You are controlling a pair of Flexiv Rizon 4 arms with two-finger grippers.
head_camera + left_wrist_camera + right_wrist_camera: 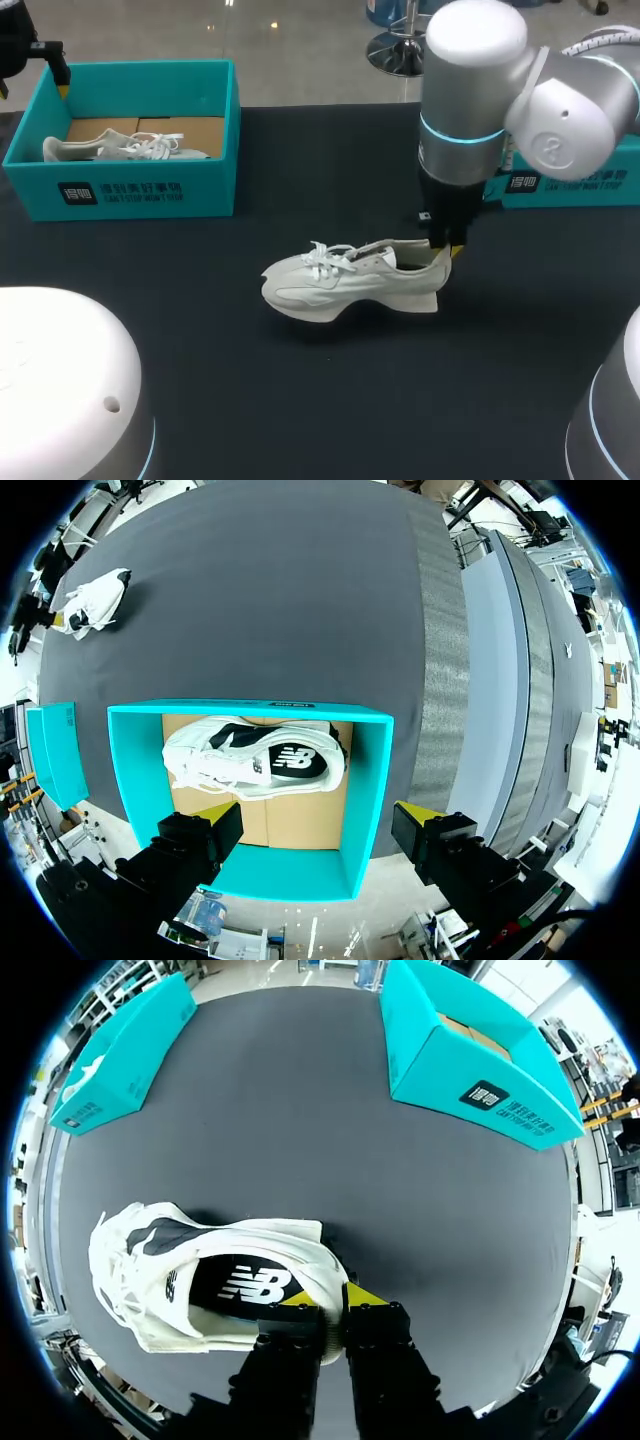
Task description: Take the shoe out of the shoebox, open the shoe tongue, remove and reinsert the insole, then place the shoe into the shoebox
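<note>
A white lace-up shoe (350,275) is held up over the middle of the black table, toe to the left. My right gripper (447,250) is shut on its heel collar. In the right wrist view one finger sits inside the shoe (200,1275) and the other outside the heel, with the gripper (332,1300) pinching the rim. The dark insole shows inside. My left gripper (315,815) hangs open above the teal shoebox (215,120) at the far left. A second white shoe (255,758) lies in that shoebox (365,780).
Another teal box (575,180) stands at the far right, behind my right arm; the right wrist view shows its cardboard floor (470,1035). Black cloth covers the table (300,400) around the shoe.
</note>
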